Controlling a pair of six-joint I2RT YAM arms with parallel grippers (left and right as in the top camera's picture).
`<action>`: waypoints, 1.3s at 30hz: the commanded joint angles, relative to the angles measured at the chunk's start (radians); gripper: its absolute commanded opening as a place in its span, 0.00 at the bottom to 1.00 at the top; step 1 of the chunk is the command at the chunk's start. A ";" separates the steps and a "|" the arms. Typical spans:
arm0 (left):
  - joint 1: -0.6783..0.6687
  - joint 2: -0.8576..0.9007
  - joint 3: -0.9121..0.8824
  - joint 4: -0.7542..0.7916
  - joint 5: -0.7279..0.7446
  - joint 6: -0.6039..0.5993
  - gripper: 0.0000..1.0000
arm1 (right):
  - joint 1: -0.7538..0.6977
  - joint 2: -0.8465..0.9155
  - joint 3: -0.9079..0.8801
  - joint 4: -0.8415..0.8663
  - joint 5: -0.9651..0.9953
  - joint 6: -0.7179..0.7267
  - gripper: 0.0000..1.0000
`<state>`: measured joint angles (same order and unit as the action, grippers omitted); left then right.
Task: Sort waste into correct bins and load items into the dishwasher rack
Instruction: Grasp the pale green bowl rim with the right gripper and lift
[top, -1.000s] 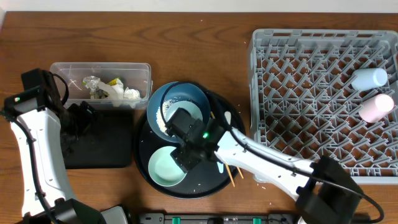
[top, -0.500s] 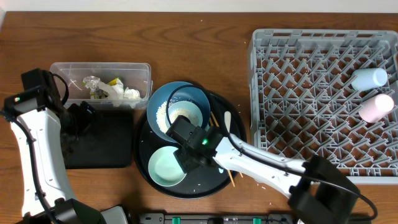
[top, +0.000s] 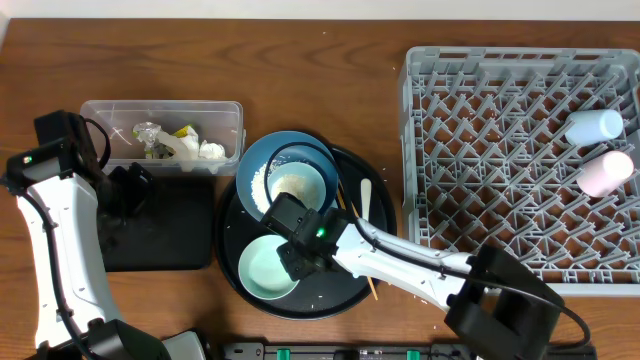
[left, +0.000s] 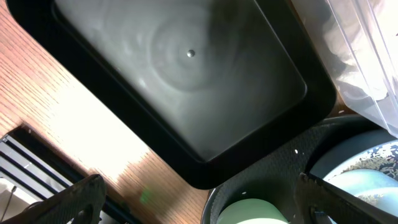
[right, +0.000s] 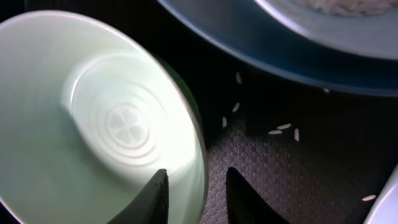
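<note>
Our right end effector (top: 292, 262) sits low over the round black tray (top: 320, 297) in the overhead view, at the right edge of the pale-green bowl (top: 258, 272). We judge it is there to take the bowl by its rim for the dishwasher rack (top: 500, 150), which stands well apart to the right and already carries two cups (top: 593, 125) lying on their sides. Behind it on the same tray is the dark-blue bowl (top: 250, 168), with rice inside it, beside the chopsticks (top: 346, 203) and the white spoon (top: 365, 195). Our left end effector (top: 130, 195) hangs over the shallow black tray (top: 175, 240), next to the clear tub (top: 92, 112) that holds the wrappers and tissue (top: 185, 142); to us it looks parked out of the way. Everything rests on a brown wooden counter (top: 300, 70), and a pale strip along its far edge is all we see of the room.

From the left wrist, the fingers stand spread wide at the lower corners with nothing between them, above the shallow tray's glossy floor.

From the right wrist, the fingers (right: 154, 196) stand narrowly apart astride the bowl's rim, one inside and one outside. We cannot tell whether they already press it. Loose rice grains (right: 277, 132) dot the textured tray beside it.
</note>
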<state>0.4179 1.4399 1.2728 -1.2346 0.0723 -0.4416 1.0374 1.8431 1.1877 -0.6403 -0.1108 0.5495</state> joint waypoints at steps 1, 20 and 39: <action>0.002 0.002 -0.007 -0.007 -0.002 0.002 0.98 | 0.024 0.014 -0.005 0.002 0.010 0.023 0.25; 0.002 0.002 -0.007 -0.006 -0.002 0.002 0.98 | 0.031 0.027 -0.004 -0.006 0.035 0.068 0.01; 0.002 0.002 -0.007 -0.007 -0.002 0.002 0.98 | -0.091 -0.179 0.260 -0.352 0.240 -0.143 0.01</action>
<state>0.4179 1.4399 1.2728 -1.2346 0.0723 -0.4416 0.9966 1.7306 1.3975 -0.9726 0.0139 0.4728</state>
